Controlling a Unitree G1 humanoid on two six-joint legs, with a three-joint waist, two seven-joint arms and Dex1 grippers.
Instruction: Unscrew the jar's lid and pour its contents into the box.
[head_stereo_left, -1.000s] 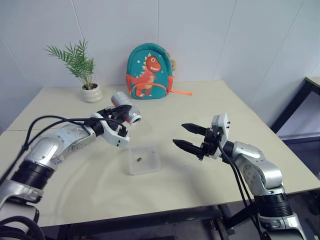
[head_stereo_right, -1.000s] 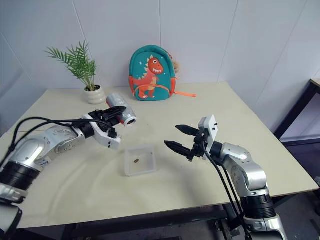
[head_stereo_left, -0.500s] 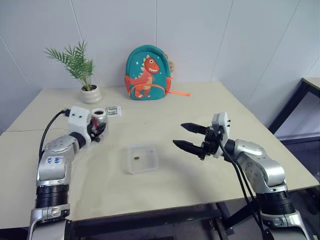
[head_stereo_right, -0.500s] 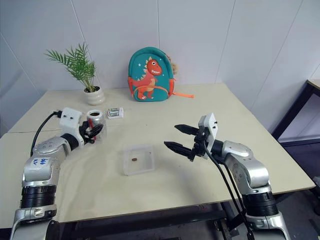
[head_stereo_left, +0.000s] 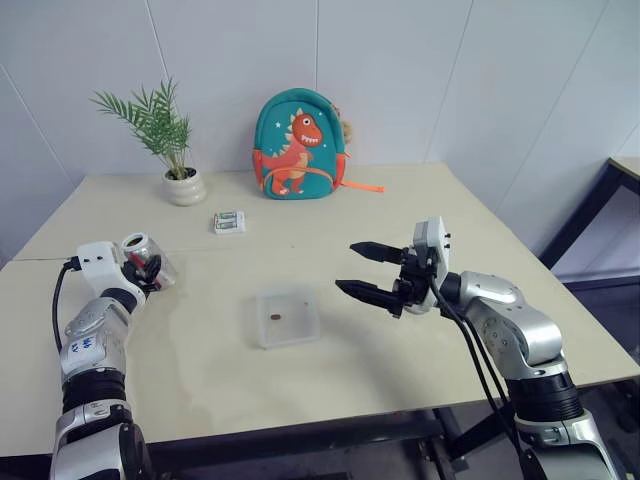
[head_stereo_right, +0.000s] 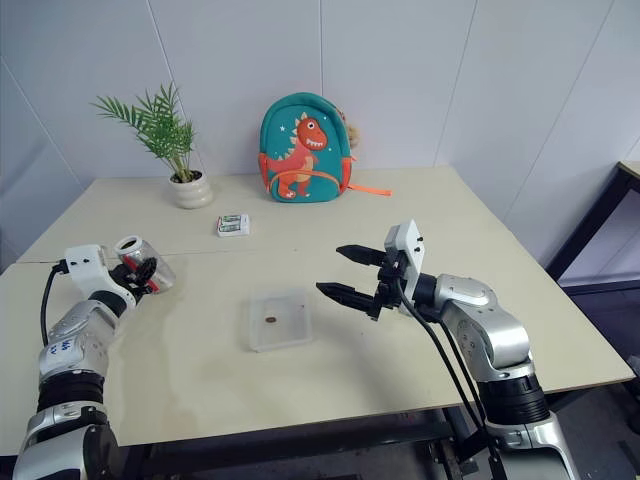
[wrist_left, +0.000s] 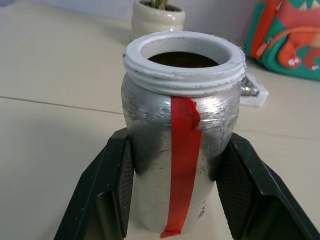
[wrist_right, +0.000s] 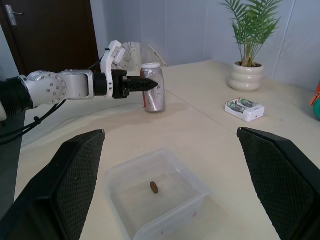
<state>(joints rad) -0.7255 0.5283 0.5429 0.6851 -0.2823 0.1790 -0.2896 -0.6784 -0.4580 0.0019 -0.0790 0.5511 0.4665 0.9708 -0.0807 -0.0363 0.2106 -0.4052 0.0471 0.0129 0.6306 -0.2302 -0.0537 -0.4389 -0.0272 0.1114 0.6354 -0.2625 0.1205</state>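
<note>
The jar is silvery with a red tape strip and stands upright with its white mouth open, at the table's left side. My left gripper is shut on its body, one black finger on each side. I cannot tell whether its base touches the table. The lid is out of view. The clear box sits mid-table with the small brown contents lying in it. My right gripper hovers just right of the box, open, with nothing between its fingers.
A white plant pot and a teal dinosaur backpack stand at the table's far edge. A small green-white packet lies between the pot and the box. Another table's corner shows at the far right.
My left arm swung the jar from a tipped pose above the box out to the left and down, and rolled it upright. The right gripper stayed where it was, still open.
</note>
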